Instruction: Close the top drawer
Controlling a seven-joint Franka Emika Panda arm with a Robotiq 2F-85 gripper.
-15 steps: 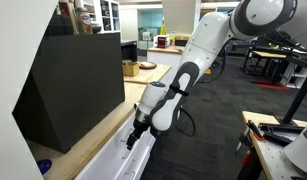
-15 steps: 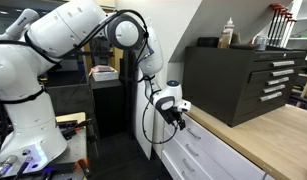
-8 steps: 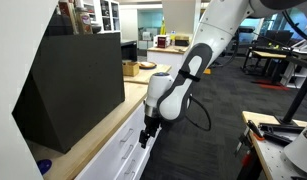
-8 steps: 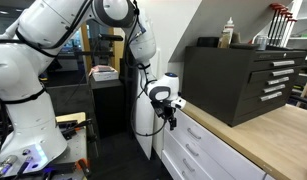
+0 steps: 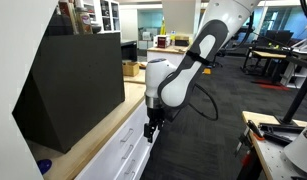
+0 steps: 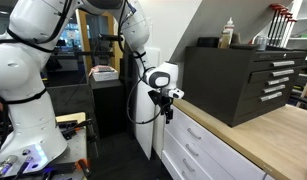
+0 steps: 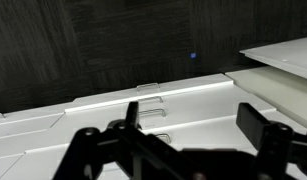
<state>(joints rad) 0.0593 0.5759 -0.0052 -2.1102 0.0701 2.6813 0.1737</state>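
In an exterior view, your gripper (image 5: 150, 131) hangs just right of the top drawer (image 5: 121, 150), below the counter (image 5: 93, 140). In an exterior view, the drawer (image 6: 193, 131) looks flush. Wrist view: your fingers (image 7: 255, 122) stand apart, holding nothing.

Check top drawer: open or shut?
Shut, it seems: top drawer lies flush with the lower fronts in both exterior views; no interior shows.

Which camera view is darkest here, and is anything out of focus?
Wrist view is darkest: the gripper is a blurred black silhouette before the brighter white cabinet. In both exterior views the lighting is even and the arm looks sharp.
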